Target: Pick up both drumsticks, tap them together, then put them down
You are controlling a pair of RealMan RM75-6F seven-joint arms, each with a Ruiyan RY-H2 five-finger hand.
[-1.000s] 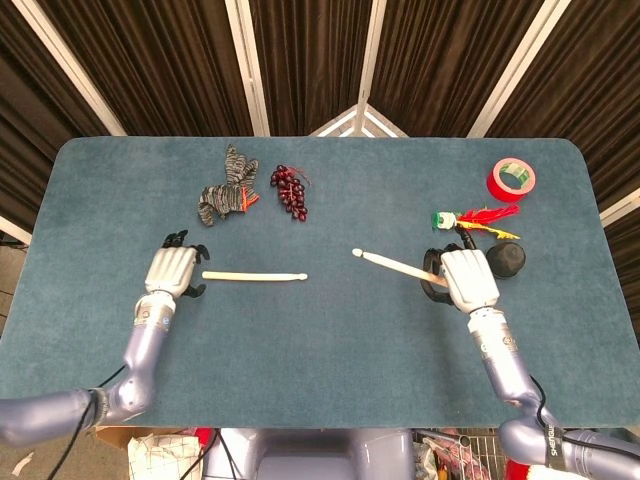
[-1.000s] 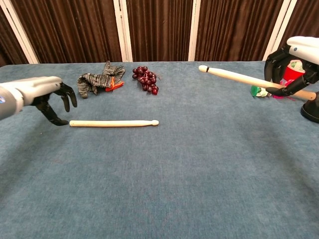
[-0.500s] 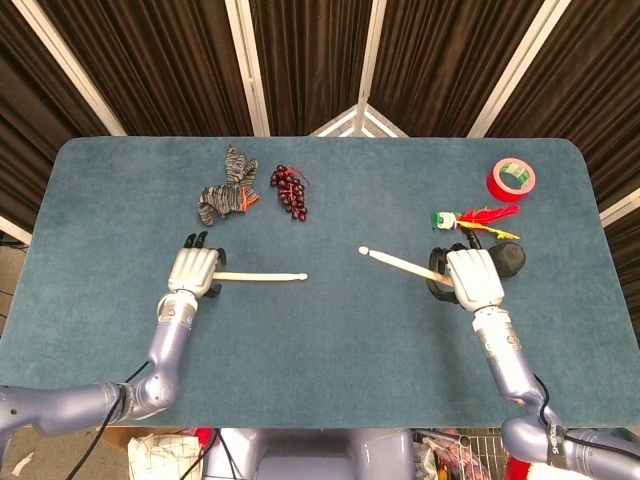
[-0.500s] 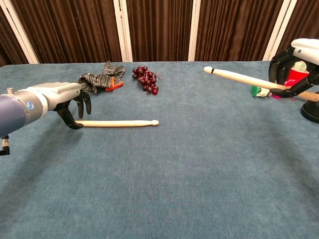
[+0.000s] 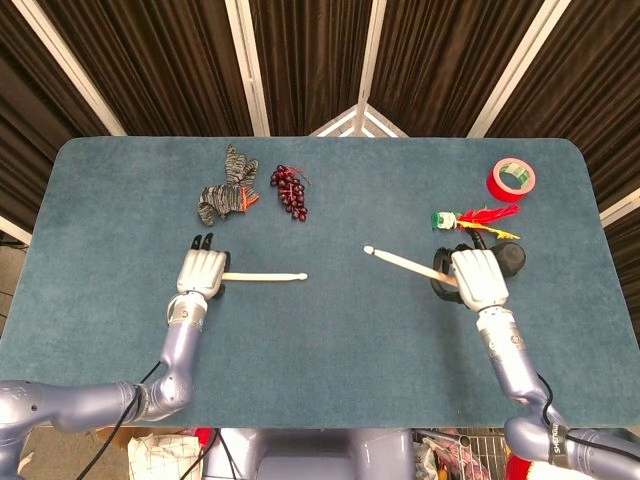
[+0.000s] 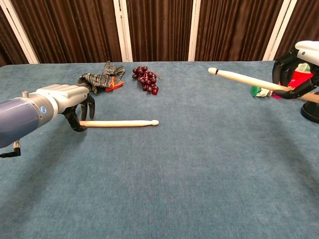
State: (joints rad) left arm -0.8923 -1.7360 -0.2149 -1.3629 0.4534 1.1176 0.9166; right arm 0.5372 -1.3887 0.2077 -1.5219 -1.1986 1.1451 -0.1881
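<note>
Grasping 1 drumstick aloft, the right hand waits; the left hand straddles the other drumstick's butt on the table, fingers unclosed. Next: clench, lift.

Dark brown curtains (white strips between), blue-carpeted table.
</note>
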